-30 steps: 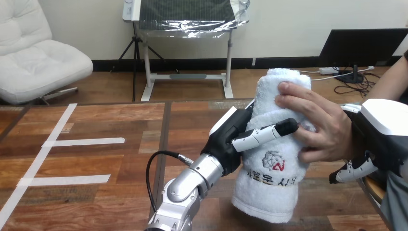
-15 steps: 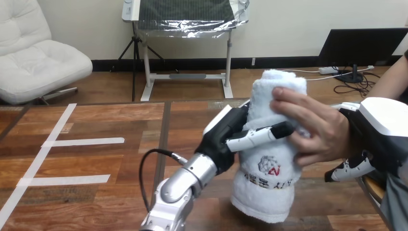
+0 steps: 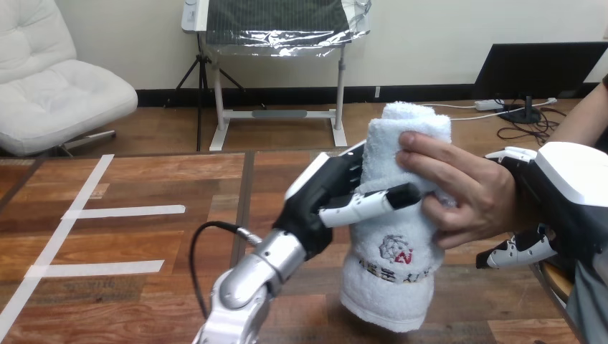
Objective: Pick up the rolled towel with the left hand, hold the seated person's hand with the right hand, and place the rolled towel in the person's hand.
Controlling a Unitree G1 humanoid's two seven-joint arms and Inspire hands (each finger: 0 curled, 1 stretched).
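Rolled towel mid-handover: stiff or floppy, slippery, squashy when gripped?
Likely soft but self-supporting: the rolled towel stands upright and unbent above and below the left hand. Its looped pile probably grips rather than slips. Probably compressible: the person's hand sinks slightly into it.

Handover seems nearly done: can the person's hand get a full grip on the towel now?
Probably only partly. The person's hand already rests on the top of the towel, but the left hand is curled round its middle, thumb across the front, in the way.
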